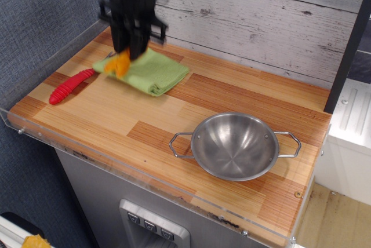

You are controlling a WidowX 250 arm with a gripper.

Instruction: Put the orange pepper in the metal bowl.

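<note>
The orange pepper (120, 63) hangs from my gripper (130, 51), which is shut on it and holds it lifted above the left end of a green cloth (152, 72) at the back left of the wooden counter. The arm and pepper are motion-blurred. The metal bowl (235, 145), shiny with two wire loop handles, stands empty at the front right of the counter, far from the gripper.
A red-handled fork (70, 86) lies left of the cloth. A clear acrylic rim (35, 132) edges the counter's left and front. A grey plank wall (261, 16) runs behind, and a dark post (348, 45) stands at the right.
</note>
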